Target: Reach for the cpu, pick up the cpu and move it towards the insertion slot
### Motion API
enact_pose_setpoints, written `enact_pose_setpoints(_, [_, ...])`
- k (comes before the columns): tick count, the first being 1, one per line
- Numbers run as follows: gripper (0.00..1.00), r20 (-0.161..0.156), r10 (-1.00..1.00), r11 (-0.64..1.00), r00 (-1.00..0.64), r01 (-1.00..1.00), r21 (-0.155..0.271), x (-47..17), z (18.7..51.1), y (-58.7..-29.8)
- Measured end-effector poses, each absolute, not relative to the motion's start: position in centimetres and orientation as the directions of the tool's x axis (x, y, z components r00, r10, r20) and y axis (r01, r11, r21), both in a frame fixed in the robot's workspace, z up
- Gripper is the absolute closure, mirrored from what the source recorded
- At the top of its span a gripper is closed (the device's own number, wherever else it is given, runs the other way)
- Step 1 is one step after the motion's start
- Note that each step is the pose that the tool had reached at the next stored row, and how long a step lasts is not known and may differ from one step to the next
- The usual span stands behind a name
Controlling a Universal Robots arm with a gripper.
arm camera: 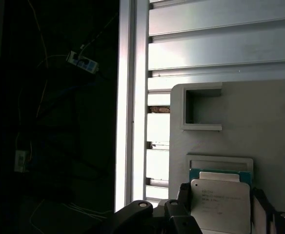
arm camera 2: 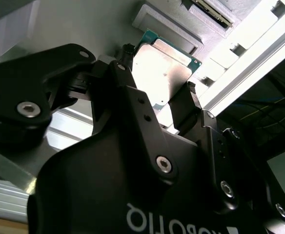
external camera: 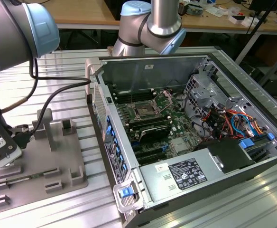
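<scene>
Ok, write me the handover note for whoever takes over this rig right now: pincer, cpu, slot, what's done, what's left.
Pincer: down over the cpu at the grey tray, on the exterior view's left. It grips the cpu.
Cpu: appears to lie in its recess on the tray, not lifted.
Insertion slot: on the green board inside the open computer case, well apart from the pincer.
Done: the reach for the cpu and the grip on it.
Left: the lift, as far as can be seen, and the move towards the insertion slot.
</scene>
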State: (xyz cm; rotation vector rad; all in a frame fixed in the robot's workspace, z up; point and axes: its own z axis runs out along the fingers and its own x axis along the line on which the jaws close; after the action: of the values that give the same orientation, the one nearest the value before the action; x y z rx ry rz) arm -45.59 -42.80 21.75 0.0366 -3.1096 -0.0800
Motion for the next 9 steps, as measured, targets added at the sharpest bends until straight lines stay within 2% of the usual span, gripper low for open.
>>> enact_pose_setpoints(9, [0.45, 0.030, -0.024, 0.998, -0.999, -0.023, 0.052, -45.59, 21.92, -42.80])
